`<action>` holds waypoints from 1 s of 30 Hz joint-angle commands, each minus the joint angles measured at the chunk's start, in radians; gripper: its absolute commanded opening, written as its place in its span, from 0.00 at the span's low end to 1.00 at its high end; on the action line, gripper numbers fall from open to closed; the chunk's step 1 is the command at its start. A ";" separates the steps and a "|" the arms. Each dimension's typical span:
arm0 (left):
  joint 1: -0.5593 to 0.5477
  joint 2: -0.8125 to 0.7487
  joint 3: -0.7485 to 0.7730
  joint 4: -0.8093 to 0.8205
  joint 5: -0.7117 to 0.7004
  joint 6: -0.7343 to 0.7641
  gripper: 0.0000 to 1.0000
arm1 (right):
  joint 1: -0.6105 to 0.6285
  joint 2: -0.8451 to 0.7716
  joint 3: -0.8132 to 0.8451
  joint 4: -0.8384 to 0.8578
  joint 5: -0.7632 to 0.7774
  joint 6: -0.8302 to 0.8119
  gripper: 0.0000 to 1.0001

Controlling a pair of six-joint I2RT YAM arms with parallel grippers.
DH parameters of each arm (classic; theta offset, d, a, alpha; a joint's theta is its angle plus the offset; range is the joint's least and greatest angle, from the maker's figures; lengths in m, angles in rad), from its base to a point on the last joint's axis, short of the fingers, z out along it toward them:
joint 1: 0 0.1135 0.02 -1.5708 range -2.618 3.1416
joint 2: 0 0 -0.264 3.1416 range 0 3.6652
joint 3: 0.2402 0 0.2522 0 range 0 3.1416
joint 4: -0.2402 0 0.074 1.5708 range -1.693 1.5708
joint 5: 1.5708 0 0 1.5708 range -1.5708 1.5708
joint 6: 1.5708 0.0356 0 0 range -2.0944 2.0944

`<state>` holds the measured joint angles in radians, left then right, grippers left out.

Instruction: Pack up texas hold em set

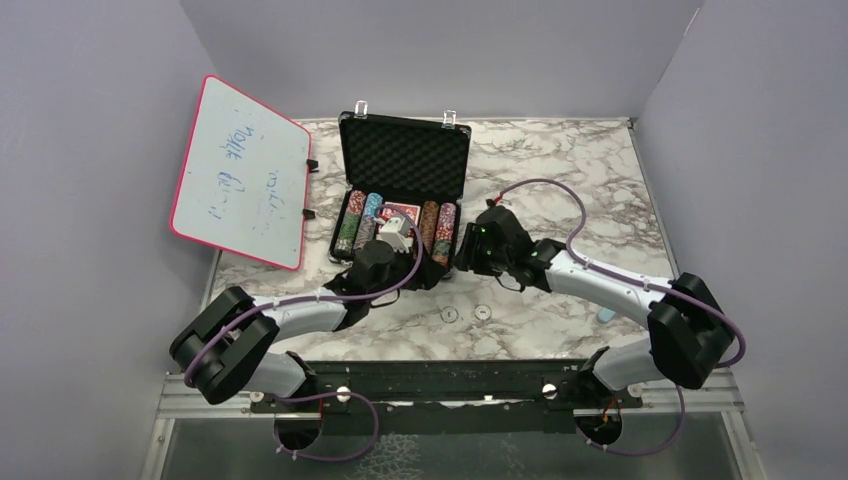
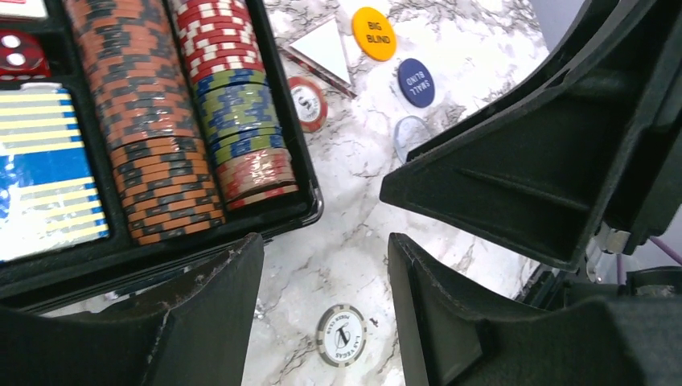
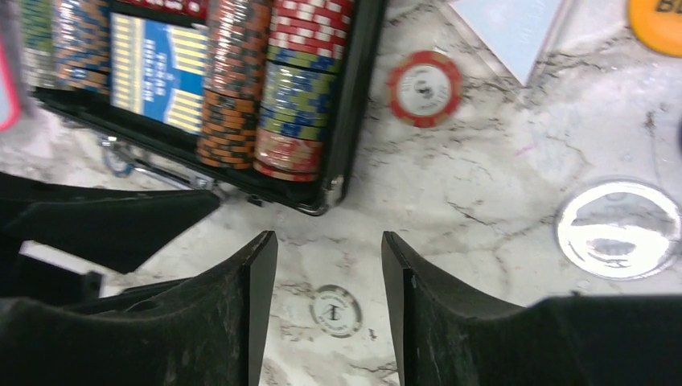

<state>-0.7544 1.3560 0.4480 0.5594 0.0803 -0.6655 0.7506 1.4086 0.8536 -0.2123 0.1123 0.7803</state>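
Observation:
The black briefcase (image 1: 405, 158) lies open at mid-table, lid up, rows of striped chips (image 1: 360, 222) in its tray. The left wrist view shows chip rows (image 2: 153, 121), a blue card deck (image 2: 48, 173) and a red die (image 2: 14, 52) inside it. Beside the case lie a red chip (image 2: 308, 103), an orange button (image 2: 374, 34), a blue button (image 2: 416, 82) and a white chip (image 2: 341, 334). My left gripper (image 2: 326, 241) is open and empty above the case's front right corner. My right gripper (image 3: 328, 237) is open and empty beside that corner, above a white chip (image 3: 335, 310).
A pink-framed whiteboard (image 1: 243, 170) leans at the left. Two white chips (image 1: 450, 314) lie on the marble in front of the case. A clear round disc (image 3: 618, 229) and a clear triangular piece (image 3: 515, 24) lie right of the case. The two grippers hang close together.

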 commanded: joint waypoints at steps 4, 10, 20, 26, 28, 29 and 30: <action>-0.003 -0.044 -0.021 0.036 -0.109 0.007 0.61 | -0.009 0.091 0.008 -0.083 0.123 -0.103 0.57; -0.002 -0.031 -0.011 0.037 -0.132 0.021 0.61 | -0.049 0.194 0.095 -0.097 0.166 -0.153 0.59; -0.003 0.008 0.023 0.037 -0.121 0.049 0.61 | -0.070 0.375 0.222 -0.095 0.165 -0.231 0.57; 0.000 0.018 0.031 0.037 -0.114 0.057 0.61 | -0.071 0.422 0.237 -0.094 0.172 -0.247 0.59; 0.001 0.020 0.034 0.037 -0.115 0.055 0.61 | -0.071 0.440 0.237 -0.088 0.176 -0.257 0.59; 0.003 0.020 0.035 0.037 -0.116 0.055 0.61 | -0.071 0.447 0.234 -0.080 0.176 -0.265 0.59; 0.004 0.019 0.036 0.037 -0.116 0.055 0.61 | -0.071 0.457 0.231 -0.074 0.179 -0.270 0.58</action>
<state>-0.7540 1.3659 0.4553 0.5610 -0.0242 -0.6239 0.6811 1.8072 1.0832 -0.2871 0.2577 0.5407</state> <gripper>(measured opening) 0.610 0.590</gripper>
